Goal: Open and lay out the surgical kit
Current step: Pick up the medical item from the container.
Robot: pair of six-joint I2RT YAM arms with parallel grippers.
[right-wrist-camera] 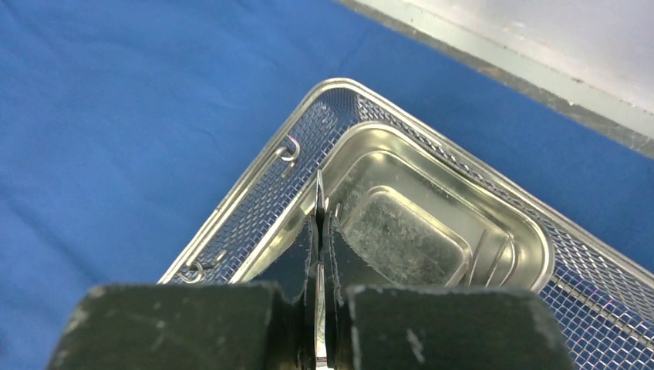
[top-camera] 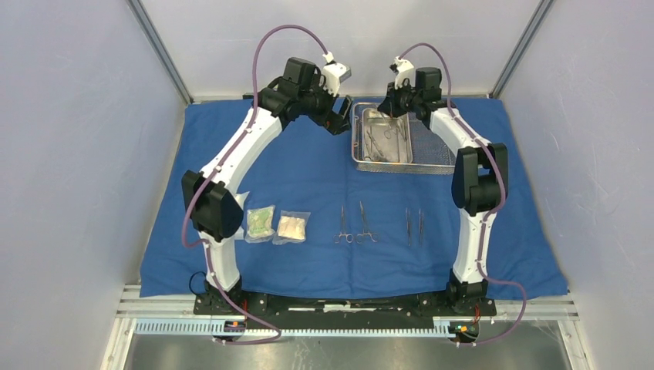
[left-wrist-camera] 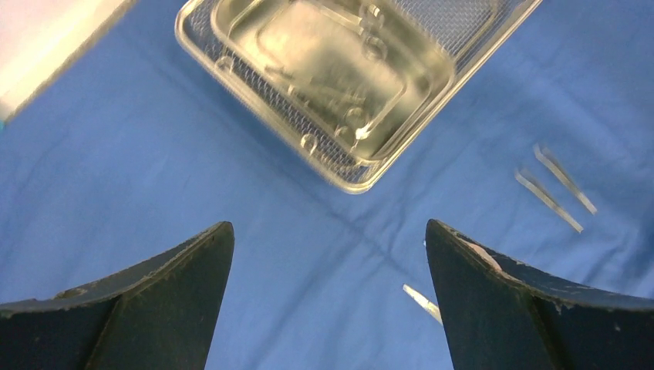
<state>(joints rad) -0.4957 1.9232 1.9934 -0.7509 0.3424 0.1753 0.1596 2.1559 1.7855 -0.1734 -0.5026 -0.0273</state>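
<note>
Your right jaws pinch a slim metal instrument (right-wrist-camera: 318,196) with the inner pan (right-wrist-camera: 409,231) below them, while your left jaws stand spread, the mesh tray (left-wrist-camera: 332,158) ahead of them.

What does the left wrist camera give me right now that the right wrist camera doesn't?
Left wrist only: the open left claw and two slim instruments laid on the blue cloth. Right wrist only: the right claw shut on a thin metal instrument over the mesh tray. Both: the mesh tray, inner pan and blue cloth.
</note>
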